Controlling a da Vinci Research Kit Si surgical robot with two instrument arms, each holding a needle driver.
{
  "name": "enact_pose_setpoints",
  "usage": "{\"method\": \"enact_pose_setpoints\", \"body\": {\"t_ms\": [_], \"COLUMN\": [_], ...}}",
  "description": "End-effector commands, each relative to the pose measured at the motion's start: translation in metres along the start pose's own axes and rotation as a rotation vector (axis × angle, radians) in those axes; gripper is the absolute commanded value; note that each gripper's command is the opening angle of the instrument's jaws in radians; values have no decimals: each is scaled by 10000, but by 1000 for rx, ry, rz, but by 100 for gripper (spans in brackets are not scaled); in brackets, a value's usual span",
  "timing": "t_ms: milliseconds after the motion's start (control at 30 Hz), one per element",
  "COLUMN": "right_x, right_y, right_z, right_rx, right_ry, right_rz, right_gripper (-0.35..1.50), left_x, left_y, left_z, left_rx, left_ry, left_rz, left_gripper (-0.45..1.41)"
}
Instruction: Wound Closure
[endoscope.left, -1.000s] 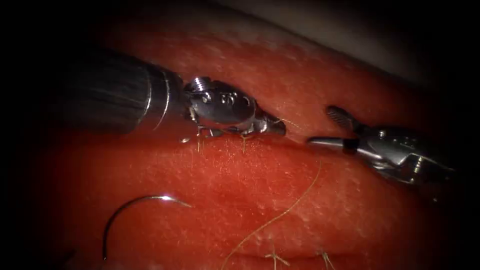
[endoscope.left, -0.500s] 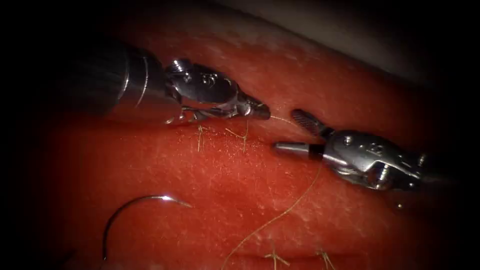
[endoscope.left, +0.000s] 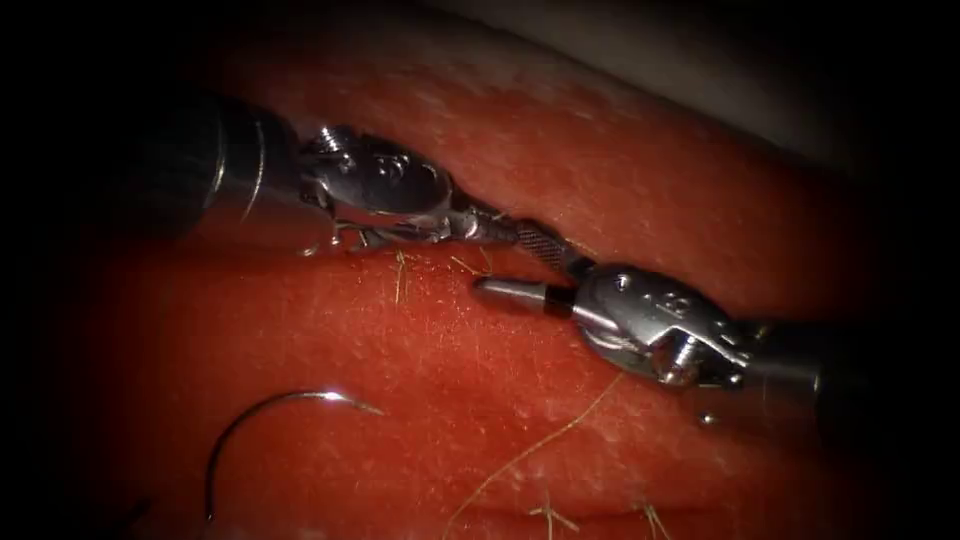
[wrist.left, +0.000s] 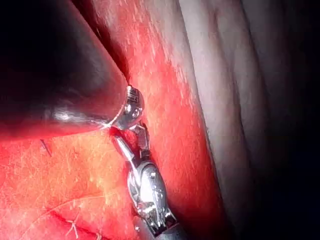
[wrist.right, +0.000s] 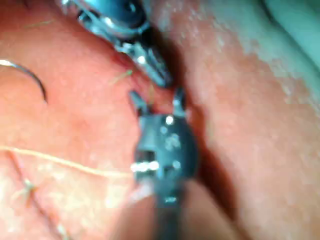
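Note:
The curved needle (endoscope.left: 262, 408) lies free on the tissue (endoscope.left: 420, 370), at the near left of the endoscope view, not in the tissue; it is also in the right wrist view (wrist.right: 27, 75). My left tool (endoscope.left: 495, 229) is shut on the thread at the cut, and holds it by the end. The thread (endoscope.left: 545, 440) runs down under the right tool toward the near edge. My right tool (endoscope.left: 502, 260) stands open, holding nothing, with its jaws on either side of the left tool's tip (wrist.right: 159, 75). In its own wrist view the right tool (wrist.right: 157, 97) spreads just below that tip.
Short cut ends of thread stand up at tied stitches along the cut (endoscope.left: 400, 280) and at the near edge (endoscope.left: 548, 515). A pale skin edge (endoscope.left: 700, 90) borders the tissue at the back. The left shaft (wrist.left: 60, 75) passes close above the tissue.
My open right tool has travelled left until its jaws flank the left tool's tip. The left tool has drawn back to the left and a little up. The needle has not moved.

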Motion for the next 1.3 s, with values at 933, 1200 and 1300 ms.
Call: {"method": "enact_pose_setpoints", "body": {"t_ms": [933, 1200, 1300], "right_x": [-6, -10, -9], "right_y": [-20, -30, -28], "right_z": [74, 87, 78], "right_rx": [24, 80, 106], "right_ry": [33, 19, 9], "right_rz": [36, 24, -31], "right_gripper": [133, 111, -35], "left_x": [8, 9, 9], "left_y": [15, 11, 11], "left_z": [0, 1, 1], "left_rx": [-17, -20, -19], "left_ry": [44, 53, 53], "left_rz": [-22, -23, -24], "left_gripper": [-35, -35, -35]}}
